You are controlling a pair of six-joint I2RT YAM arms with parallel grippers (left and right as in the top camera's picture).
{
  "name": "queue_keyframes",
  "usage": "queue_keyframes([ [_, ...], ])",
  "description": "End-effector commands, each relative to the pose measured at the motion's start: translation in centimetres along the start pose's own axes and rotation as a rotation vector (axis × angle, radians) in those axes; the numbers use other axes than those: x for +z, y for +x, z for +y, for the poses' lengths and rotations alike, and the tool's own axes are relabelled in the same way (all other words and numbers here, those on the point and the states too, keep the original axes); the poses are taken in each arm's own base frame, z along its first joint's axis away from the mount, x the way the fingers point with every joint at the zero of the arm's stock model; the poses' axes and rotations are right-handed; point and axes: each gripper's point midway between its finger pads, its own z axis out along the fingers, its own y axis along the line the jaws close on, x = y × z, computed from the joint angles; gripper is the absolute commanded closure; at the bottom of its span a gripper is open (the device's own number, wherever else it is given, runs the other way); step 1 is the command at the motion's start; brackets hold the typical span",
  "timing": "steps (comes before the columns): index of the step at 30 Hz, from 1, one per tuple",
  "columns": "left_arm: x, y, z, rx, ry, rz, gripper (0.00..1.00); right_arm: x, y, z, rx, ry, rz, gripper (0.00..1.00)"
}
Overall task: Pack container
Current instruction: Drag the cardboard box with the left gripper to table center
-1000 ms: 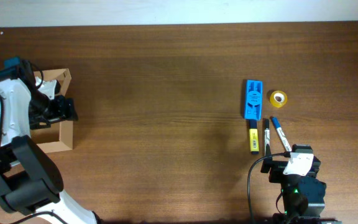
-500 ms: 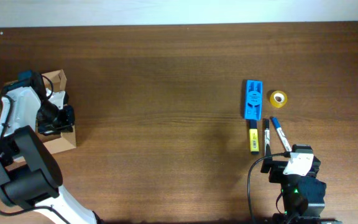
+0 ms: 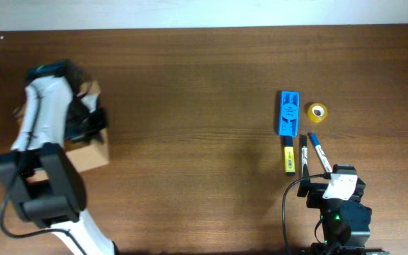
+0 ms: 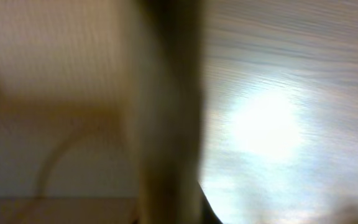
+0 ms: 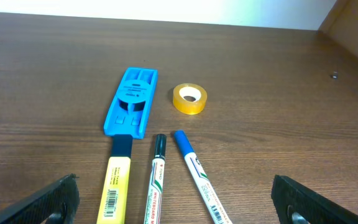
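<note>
The tan cardboard container (image 3: 89, 157) sits at the table's left, its lid flap up at the far side. My left gripper (image 3: 93, 119) is shut on the container's right wall, which fills the blurred left wrist view as a dark upright edge (image 4: 166, 112). A yellow highlighter (image 5: 118, 180), a black whiteboard marker (image 5: 156, 180) and a blue marker (image 5: 194, 171) lie side by side before my right gripper (image 5: 176, 205), which is open with nothing between its fingers.
A flat blue plastic case (image 3: 287, 112) and a roll of yellow tape (image 3: 317, 112) lie just beyond the markers at the right. Bare brown table (image 3: 190, 127) stretches between the container and these items.
My left gripper has shut on the container's wall, and arm and box have slid together to the right. The right arm has not moved.
</note>
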Motion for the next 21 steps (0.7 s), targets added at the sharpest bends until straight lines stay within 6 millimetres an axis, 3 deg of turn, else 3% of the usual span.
queue_keyframes([
  [1, -4.4, -0.4, -6.7, 0.047, 0.017, -0.12, 0.98, 0.1, 0.2, -0.1, -0.003, 0.004, 0.0, 0.01],
  [5, -8.8, 0.7, -15.3, 0.147, 0.058, -0.264, 0.98, 0.1, 0.2, -0.1, -0.003, 0.004, 0.001, 0.01],
  [8, -10.5, 2.2, -20.1, 0.184, 0.063, -0.354, 0.99, 0.1, 0.2, -0.1, -0.003, 0.004, 0.001, 0.01],
  [11, -10.3, 4.4, -23.8, 0.2, 0.088, -0.372, 0.98, 0.1, 0.2, -0.1, -0.003, 0.004, 0.001, 0.01],
  [14, -9.7, 5.7, -26.0, 0.198, 0.069, -0.401, 0.98, 0.1, 0.2, -0.1, -0.003, 0.004, 0.001, 0.01],
  [21, -7.1, 6.6, -31.2, 0.194, 0.089, -0.439, 0.98, 0.1, 0.2, -0.1, -0.003, 0.004, 0.0, 0.01],
])
